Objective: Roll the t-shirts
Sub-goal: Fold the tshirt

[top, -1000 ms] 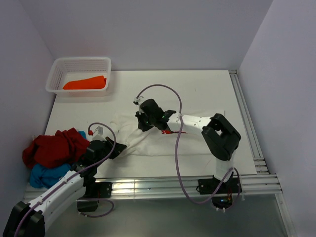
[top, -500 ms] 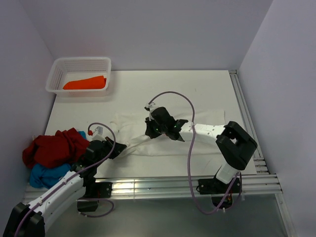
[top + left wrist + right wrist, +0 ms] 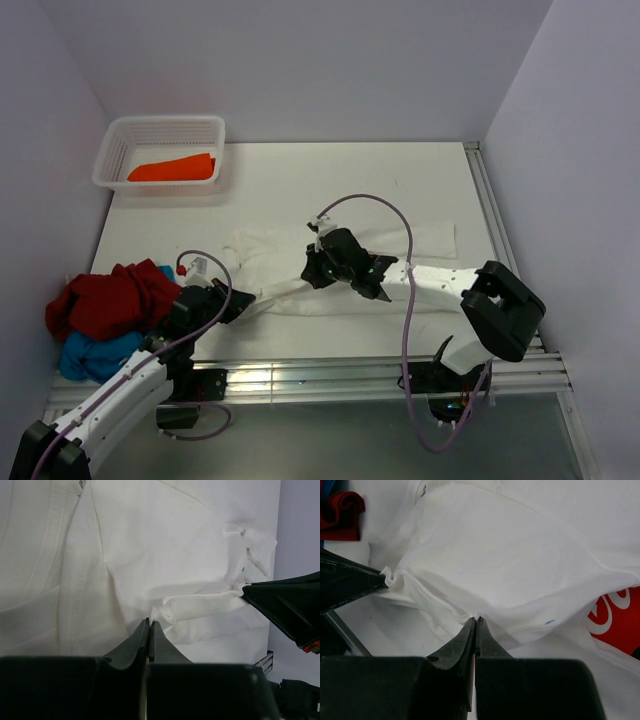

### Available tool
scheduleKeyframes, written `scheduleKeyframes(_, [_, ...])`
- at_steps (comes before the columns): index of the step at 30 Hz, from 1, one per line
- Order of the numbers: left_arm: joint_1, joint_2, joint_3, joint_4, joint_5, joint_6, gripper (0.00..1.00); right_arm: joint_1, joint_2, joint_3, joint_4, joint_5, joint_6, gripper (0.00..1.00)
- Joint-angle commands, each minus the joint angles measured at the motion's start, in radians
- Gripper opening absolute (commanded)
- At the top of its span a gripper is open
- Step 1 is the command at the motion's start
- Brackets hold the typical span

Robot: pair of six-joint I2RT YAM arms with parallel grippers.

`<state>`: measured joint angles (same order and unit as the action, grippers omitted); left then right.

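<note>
Red tee: crumpled heap at the lower left of the top view, at the table's left edge.
Blue tee: bunched just below the red heap and partly under it.
Orange tee: lies in the white mesh basket at the upper left, well apart from both arms.
Left gripper: low, right of the heap; its wrist view shows the jaws pressed together with a fold of white cloth nipped at the tips.
White tee: rumpled across the middle of the table, with a taut ridge of cloth running between the two grippers.
Red print: white lettering on red, at the lower right of the right wrist view.
Right gripper: centre of the top view, on the same garment; seen from its own wrist, the jaws are closed tight on a white fold — no gap between the tips.
</note>
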<state>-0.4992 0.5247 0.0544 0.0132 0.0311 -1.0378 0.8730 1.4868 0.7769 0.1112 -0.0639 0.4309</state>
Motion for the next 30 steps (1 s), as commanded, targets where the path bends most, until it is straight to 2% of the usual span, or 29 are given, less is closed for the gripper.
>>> scheduleKeyframes(1, [-0.001,-0.021,-0.028,-0.01,-0.01,0.007,0.05,0.018,-0.04,-0.031,0.059,0.022,0.031,0.0])
scheduleKeyframes(14, [-0.001,-0.123,0.071,-0.189,-0.058,0.051,0.25,0.089,-0.072,-0.106,0.088,0.062,0.069,0.02])
scheduleKeyframes(17, [-0.002,-0.123,0.087,-0.193,-0.082,0.056,0.31,0.096,-0.083,-0.116,0.09,0.062,0.069,0.14])
scheduleKeyframes(18, [-0.001,-0.12,0.091,-0.185,-0.085,0.064,0.31,0.101,-0.088,-0.119,0.09,0.062,0.069,0.23])
scheduleKeyframes(21, [-0.001,-0.083,0.12,-0.183,-0.106,0.076,0.32,0.104,-0.115,-0.139,0.094,0.087,0.065,0.38])
scheduleKeyframes(30, [-0.002,0.0,0.222,-0.165,-0.18,0.128,0.34,0.093,-0.224,-0.139,0.061,0.177,0.061,0.42])
